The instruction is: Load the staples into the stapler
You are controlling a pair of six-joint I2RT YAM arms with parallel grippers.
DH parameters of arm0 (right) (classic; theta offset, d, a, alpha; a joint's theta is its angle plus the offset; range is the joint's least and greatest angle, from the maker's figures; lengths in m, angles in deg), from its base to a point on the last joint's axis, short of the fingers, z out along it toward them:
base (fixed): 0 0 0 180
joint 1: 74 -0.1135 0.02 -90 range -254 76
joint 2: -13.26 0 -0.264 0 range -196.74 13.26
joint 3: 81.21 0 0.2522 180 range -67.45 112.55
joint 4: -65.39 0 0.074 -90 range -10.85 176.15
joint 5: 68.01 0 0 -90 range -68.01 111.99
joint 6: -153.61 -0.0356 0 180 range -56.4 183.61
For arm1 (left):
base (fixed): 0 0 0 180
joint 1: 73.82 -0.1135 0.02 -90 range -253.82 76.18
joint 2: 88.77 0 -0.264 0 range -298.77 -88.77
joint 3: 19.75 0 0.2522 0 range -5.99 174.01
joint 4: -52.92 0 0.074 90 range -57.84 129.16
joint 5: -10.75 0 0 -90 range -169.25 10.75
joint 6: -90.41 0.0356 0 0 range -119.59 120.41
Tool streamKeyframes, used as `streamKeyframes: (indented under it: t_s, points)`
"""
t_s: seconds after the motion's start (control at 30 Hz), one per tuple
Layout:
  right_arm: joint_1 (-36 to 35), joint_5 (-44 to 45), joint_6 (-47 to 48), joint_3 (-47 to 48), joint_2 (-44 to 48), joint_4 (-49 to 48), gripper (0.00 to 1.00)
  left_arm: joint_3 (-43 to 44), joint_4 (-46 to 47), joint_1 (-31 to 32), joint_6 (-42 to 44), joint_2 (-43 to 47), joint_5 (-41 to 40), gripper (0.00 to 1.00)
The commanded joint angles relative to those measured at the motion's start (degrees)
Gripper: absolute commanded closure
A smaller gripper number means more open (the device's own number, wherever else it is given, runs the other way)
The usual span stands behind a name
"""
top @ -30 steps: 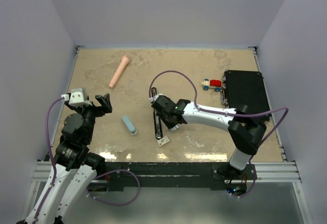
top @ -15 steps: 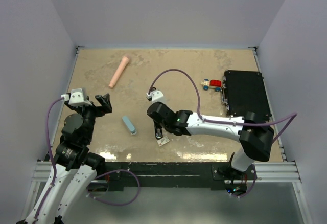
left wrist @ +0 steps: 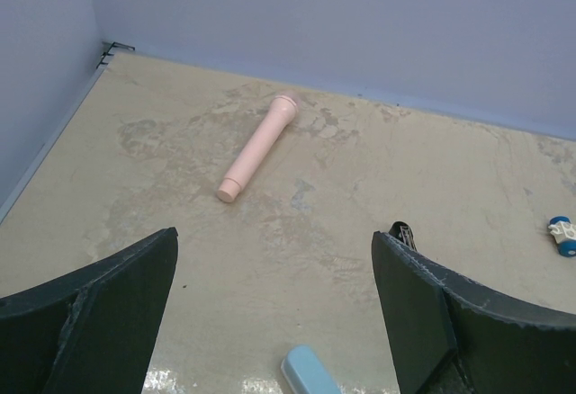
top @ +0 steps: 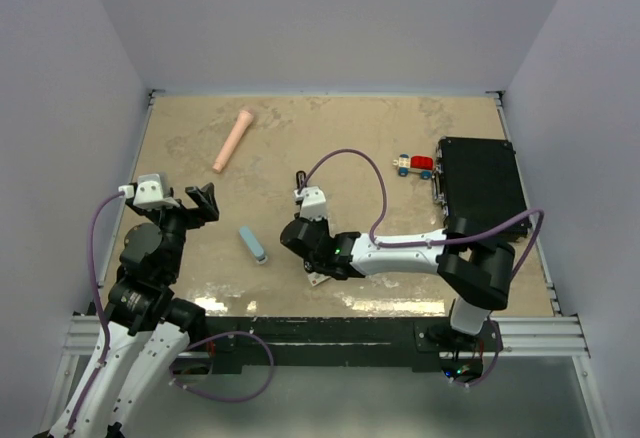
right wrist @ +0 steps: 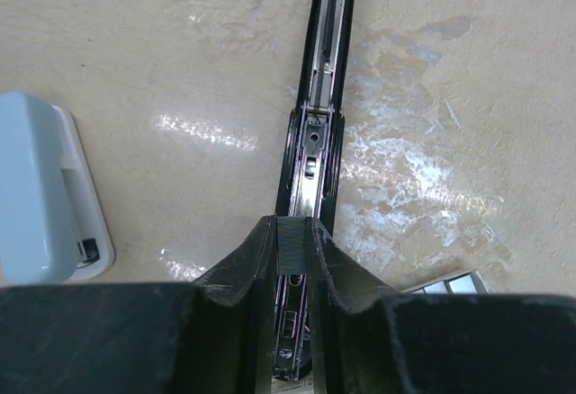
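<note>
Jaws of the right gripper (right wrist: 291, 225) are pinching narrow on a thin dark strip (right wrist: 292, 250), which I cannot identify. Left gripper (left wrist: 274, 241) is idling wide and empty. Right wrist is now lying farther left, along the open stapler (right wrist: 326, 97). The staples box (right wrist: 453, 282) is sitting just beside it, right. Loading is probably beginning.

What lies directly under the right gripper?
The opened black stapler, channel facing up. The right gripper, pinching a thin dark piece, covers its near end; staples there cannot be seen.
</note>
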Motion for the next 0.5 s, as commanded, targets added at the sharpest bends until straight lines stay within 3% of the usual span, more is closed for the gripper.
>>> streamKeyframes:
  t_s: [0.0, 0.47]
  points:
    - [-0.9, 7.0, -4.5, 0.4, -1.1, -2.7, 0.93, -0.1, 2.0, -0.6, 0.9, 0.4, 0.6, 0.07]
    - [-0.9, 8.9, -5.6, 0.5, -3.4, -2.8, 0.94, 0.0, 1.8, -0.6, 0.9, 0.6, 0.5, 0.07]
